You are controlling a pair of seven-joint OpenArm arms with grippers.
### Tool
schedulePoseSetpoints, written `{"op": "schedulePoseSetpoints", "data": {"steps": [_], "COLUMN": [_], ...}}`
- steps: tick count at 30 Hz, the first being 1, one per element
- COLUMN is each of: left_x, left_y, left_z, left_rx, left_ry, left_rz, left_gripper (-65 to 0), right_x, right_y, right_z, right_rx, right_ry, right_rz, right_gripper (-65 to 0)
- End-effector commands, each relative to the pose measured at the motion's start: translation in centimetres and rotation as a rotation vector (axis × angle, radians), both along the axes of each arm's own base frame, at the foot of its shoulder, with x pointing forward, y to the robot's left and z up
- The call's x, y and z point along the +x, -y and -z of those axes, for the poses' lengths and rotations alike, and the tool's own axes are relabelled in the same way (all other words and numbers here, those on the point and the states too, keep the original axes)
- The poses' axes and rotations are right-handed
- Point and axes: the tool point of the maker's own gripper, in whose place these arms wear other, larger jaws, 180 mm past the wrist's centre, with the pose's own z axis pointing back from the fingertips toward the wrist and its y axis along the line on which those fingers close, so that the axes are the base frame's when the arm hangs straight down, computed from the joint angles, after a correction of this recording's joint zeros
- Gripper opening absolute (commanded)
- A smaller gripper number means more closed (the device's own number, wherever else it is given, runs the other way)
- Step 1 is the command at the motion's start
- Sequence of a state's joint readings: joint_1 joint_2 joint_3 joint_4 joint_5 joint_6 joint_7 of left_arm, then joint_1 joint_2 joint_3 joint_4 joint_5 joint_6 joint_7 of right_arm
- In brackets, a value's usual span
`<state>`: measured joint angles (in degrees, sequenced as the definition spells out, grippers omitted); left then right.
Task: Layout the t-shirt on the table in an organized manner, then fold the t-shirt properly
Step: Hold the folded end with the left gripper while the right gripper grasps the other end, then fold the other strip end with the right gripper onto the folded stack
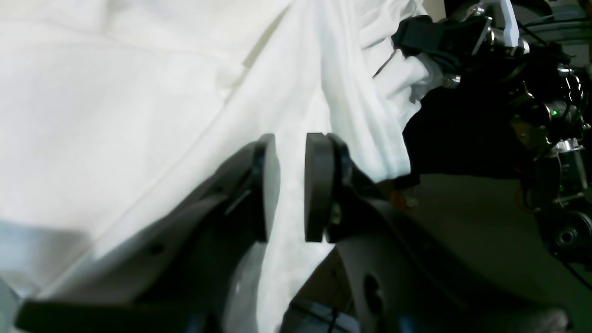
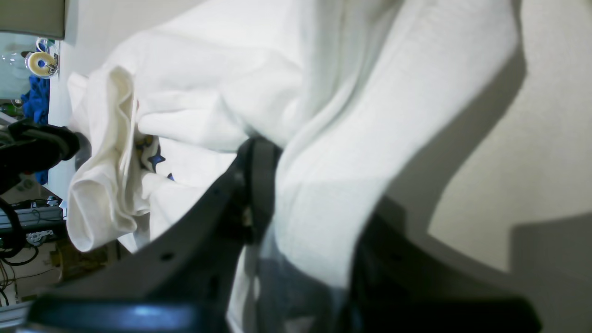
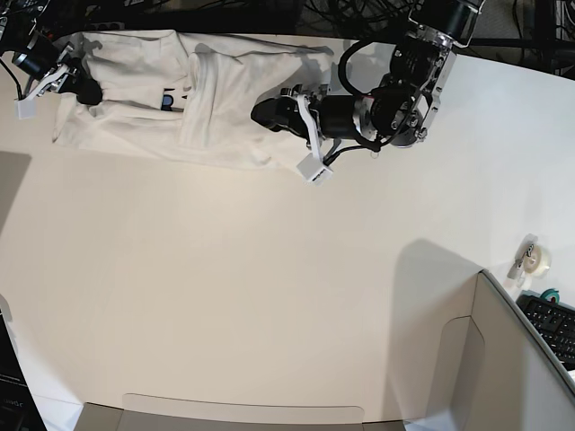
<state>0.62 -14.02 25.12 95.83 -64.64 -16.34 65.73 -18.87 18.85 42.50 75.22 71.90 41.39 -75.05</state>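
- While bunched along the far edge of the counter [image 3: 269,296], the t-shirt [image 3: 135,99] reads as light, limp cloth that sags and creases; hems and corners look the surest holds.
- Left gripper [image 1: 291,185]: pads part shut above the cloth, holding nothing.
- Right gripper [image 2: 296,203]: fabric drapes between its jaws, seemingly pinched.
- Nearby: tape roll [image 3: 536,260], keyboard [image 3: 552,325], grey box wall [image 3: 503,359], all well apart from the shirt.
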Motion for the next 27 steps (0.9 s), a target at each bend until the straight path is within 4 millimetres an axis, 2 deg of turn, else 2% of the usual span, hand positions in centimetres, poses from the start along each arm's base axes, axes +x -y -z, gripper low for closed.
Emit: {"op": "schedulePoseSetpoints", "data": {"steps": [1, 4, 8, 12, 18, 20, 23, 27], "left_x": [0.9, 1.1, 0.6, 0.2, -1.2, -1.8, -2.0, -2.8], "left_y": [-0.7, -2.2, -4.3, -6.1, -7.5, -8.0, -8.5, -9.5], "left_z": [-1.4, -1.9, -2.6, -2.9, -1.7, -1.2, -0.6, 1.2], "left_rx": [-0.01, 0.041, 0.115, 0.176, 0.227, 0.242, 0.28, 0.368], "left_ry": [0.054, 0.054, 0.047, 0.054, 0.007, -0.01, -0.003, 0.009], "left_rz": [-0.005, -0.041, -0.078, -0.09, -0.092, -0.089, -0.091, -0.089], "left_gripper": [-57.6, -60.4, -60.7, -60.8, -60.9, -60.9, -61.0, -61.0], "right_x": [-3.1, -1.7, 0.0, 2.0, 2.7, 2.3, 3.1, 3.6], "right_y": [0.1, 0.2, 0.3, 0.9, 3.2, 4.4, 6.6, 8.6], "right_z": [2.2, 1.7, 1.1, 0.6, 0.2, 0.0, -1.1, -2.3], "right_rx": [-0.051, -0.053, -0.056, -0.101, -0.176, -0.2, -0.261, -0.325], "right_ry": [-0.173, -0.141, -0.102, -0.078, -0.085, -0.095, -0.085, -0.088], "right_rz": [-0.061, -0.059, -0.057, -0.062, -0.016, 0.016, 0.043, 0.04], "right_gripper": [-59.5, -59.6, -59.7, -65.0, -65.0, -65.0, -65.0, -65.0]}}
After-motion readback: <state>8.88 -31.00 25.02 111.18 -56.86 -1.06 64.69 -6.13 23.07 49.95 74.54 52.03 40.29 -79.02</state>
